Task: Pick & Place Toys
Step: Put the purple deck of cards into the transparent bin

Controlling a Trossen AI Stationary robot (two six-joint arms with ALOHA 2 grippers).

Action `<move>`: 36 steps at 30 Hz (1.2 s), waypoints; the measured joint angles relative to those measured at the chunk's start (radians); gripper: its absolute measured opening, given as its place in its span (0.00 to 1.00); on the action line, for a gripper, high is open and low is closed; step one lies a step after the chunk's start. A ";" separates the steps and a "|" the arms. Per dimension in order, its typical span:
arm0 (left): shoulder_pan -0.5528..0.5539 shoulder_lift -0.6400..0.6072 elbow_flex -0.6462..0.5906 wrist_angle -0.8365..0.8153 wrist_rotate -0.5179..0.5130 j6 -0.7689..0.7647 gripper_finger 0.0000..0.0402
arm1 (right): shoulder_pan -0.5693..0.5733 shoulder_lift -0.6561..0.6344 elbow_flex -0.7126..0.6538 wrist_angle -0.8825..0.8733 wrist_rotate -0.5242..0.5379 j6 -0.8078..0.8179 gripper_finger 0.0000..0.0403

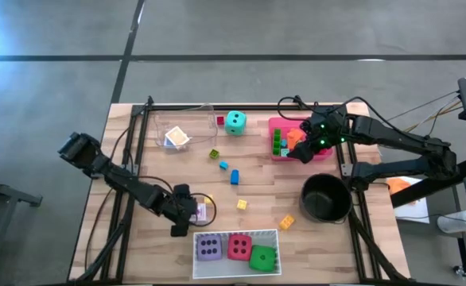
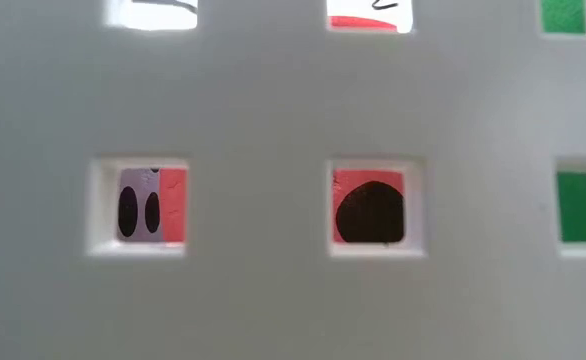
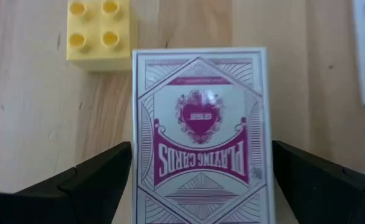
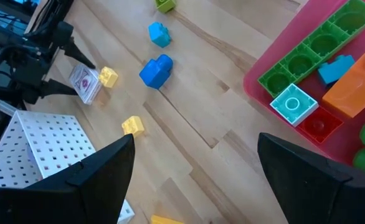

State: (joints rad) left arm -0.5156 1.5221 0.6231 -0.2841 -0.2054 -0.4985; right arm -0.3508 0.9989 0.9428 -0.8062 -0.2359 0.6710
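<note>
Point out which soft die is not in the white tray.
The teal die: it sits alone on the table's far side, while the purple, red and green dice sit together in the white tray.

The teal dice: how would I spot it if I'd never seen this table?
Find the pink tray at the table's far edge. Just beside it, toward the clear tray, sits the teal dice, alone on bare wood. The other three dice sit together in the white tray at the near edge.

A: Where is the left arm?
B: It reaches low across the near left of the counter, its left end effector spread wide, fingers apart.

A: And the right?
B: It stretches in from the far right side, right end effector open too, fingers splayed.
</note>
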 joint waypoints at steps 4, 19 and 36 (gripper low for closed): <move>0.000 0.018 0.002 0.007 0.002 -0.005 0.95 | 0.000 0.000 0.000 -0.001 0.000 0.003 0.82; -0.001 0.018 0.002 0.010 -0.012 -0.011 0.71 | 0.000 0.000 0.000 -0.001 0.000 0.003 0.82; 0.000 0.020 0.025 -0.007 0.016 -0.057 0.71 | 0.000 0.000 0.000 -0.001 0.000 -0.001 0.82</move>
State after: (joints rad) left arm -0.5155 1.5417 0.6479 -0.2915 -0.1895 -0.5551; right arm -0.3508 0.9985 0.9428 -0.8074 -0.2362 0.6697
